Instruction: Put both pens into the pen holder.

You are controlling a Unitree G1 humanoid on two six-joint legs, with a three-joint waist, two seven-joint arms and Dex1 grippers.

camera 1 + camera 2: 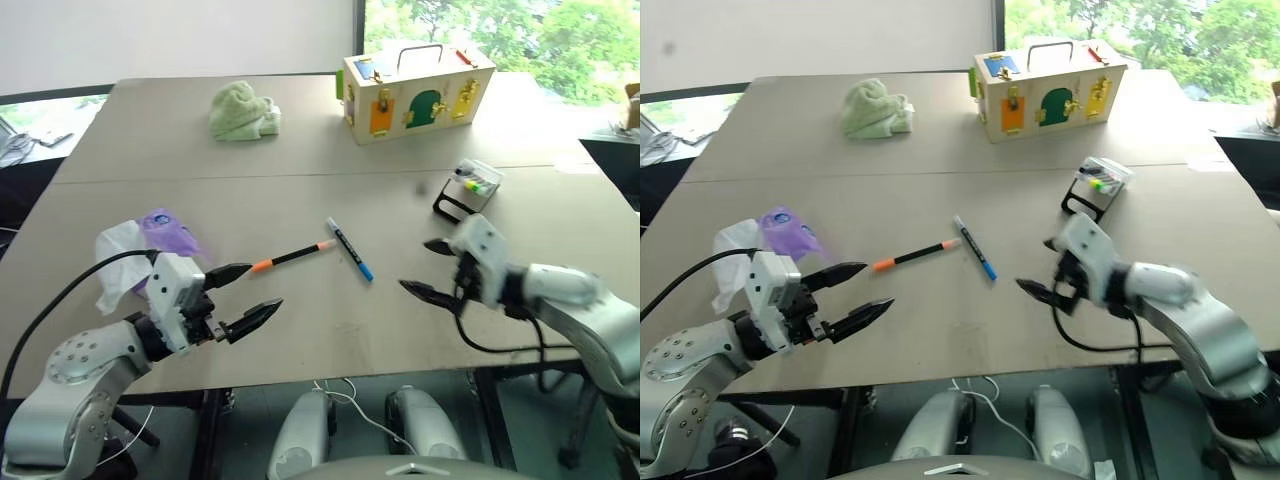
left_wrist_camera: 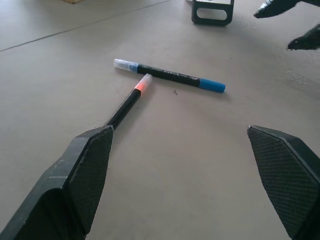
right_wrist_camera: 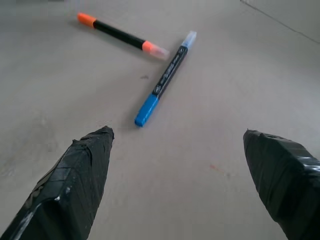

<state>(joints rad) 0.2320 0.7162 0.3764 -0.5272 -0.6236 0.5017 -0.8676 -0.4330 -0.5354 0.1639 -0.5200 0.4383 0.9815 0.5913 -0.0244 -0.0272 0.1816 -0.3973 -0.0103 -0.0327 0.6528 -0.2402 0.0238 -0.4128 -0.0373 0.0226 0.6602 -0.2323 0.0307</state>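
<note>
Two pens lie on the grey table near its middle, their clear-capped tips almost meeting. The orange-ended pen [image 1: 293, 257] is black-barrelled and points toward my left gripper [image 1: 250, 292], which hangs open just short of its orange end. The blue-ended pen [image 1: 350, 249] lies beside it, nearer my right gripper [image 1: 430, 268], open and empty above the table. The pen holder [image 1: 468, 188], a small black-framed clear box with yellow and green markers inside, stands beyond the right gripper.
A wooden latch box [image 1: 415, 92] with a handle stands at the back right. A green cloth [image 1: 243, 110] lies at the back. White and purple crumpled bags [image 1: 140, 245] sit by the left arm. The table's front edge [image 1: 340, 372] runs just below both grippers.
</note>
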